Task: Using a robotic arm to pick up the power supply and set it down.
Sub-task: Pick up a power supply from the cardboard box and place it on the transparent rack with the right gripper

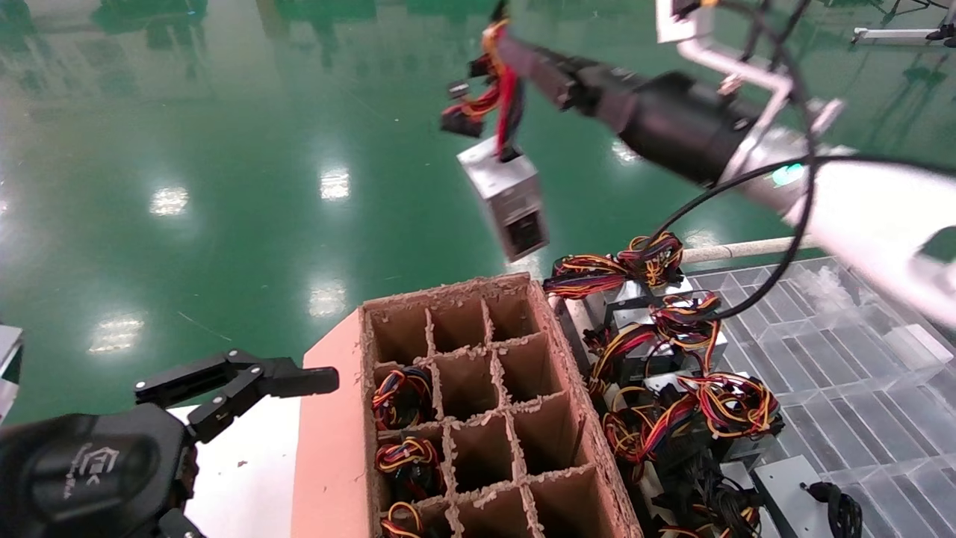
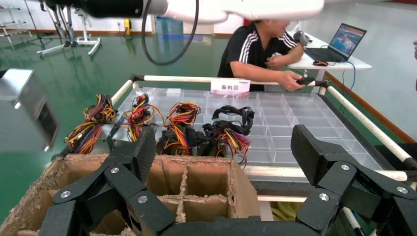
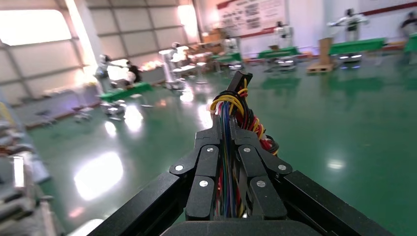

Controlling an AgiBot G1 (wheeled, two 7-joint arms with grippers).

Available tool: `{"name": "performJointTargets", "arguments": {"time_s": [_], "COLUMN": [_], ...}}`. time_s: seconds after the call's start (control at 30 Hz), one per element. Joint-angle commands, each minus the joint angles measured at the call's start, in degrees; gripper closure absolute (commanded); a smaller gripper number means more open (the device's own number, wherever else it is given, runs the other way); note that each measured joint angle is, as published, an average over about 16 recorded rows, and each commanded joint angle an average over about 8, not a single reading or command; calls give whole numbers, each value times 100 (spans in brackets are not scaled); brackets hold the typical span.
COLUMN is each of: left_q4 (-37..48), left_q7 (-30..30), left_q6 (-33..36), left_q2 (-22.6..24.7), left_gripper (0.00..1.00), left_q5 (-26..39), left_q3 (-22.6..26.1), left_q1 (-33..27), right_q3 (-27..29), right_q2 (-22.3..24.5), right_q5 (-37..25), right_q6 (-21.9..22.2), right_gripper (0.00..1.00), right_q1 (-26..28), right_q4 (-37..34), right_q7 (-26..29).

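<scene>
Because the right tool (image 1: 515, 56) pinches only the wire bundle (image 3: 231, 113), the power supply (image 1: 506, 196) dangles tilted in mid-air beyond the cardboard crate (image 1: 478, 403) (over green floor); a swing or slipping wires could drop it. That arm reaches high and forward. Left tool (image 1: 246, 388) idles spread beside the crate.

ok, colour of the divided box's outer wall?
Salmon pink on the cardboard box, brown inside; head view shows it best.

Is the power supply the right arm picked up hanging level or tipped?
Tipped. The power supply dangles slanted by its wires from the shut right gripper, above the floor.
</scene>
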Motion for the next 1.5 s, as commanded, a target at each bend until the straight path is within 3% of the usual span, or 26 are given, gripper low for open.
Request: {"name": "performJointTargets", "arguments": {"time_s": [0.03, 0.63, 1.07, 1.5], "left_q4": [0, 0, 0, 0], "left_q7": [0, 0, 1, 1], "left_q6": [0, 0, 0, -1], "left_q2": [0, 0, 0, -1], "left_gripper": [0, 0, 0, 0], "left_q5": [0, 0, -1, -1], "left_q3": [0, 1, 1, 2], "left_q1": [0, 0, 0, 0], "right_q3": [-32, -243, -492, -406], "right_q2": [103, 841, 1198, 1364], "right_q5": [-65, -406, -756, -625], "right_q6": [-94, 188, 560, 869], "right_gripper": [100, 100, 100, 100], "right_q1": [157, 759, 777, 867], "right_q4": [-148, -959, -1091, -1046], "right_q7": [-5, -231, -692, -1019]}}
